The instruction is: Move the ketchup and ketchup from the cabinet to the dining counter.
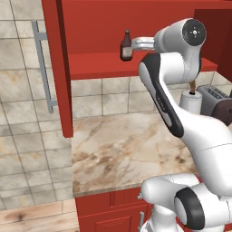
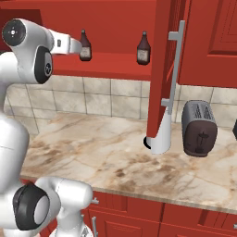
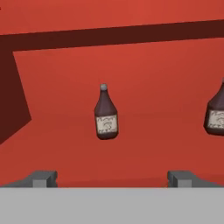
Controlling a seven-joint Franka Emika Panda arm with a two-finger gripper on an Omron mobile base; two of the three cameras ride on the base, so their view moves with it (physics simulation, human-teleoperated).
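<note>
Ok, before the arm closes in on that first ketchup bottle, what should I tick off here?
1. Cabinet door swung open, shelf reachable: ok.
2. Pincer open wide, nothing between its fingers: ok.
3. Nearer ketchup bottle centred ahead of the pincer, upright on the cabinet shelf: ok.
4. Pincer around the bottle yet: not ok, the bottle stands beyond the fingertips.
5. Second ketchup bottle standing apart from the first: ok.
6. Dining counter free to receive the bottle: cannot tell.

The second ketchup bottle (image 3: 215, 114) is cut by the hand view's edge. The arm hides the paper-towel roll's (image 1: 190, 100) lower part in the left base view; bottle labels are unreadable
</note>
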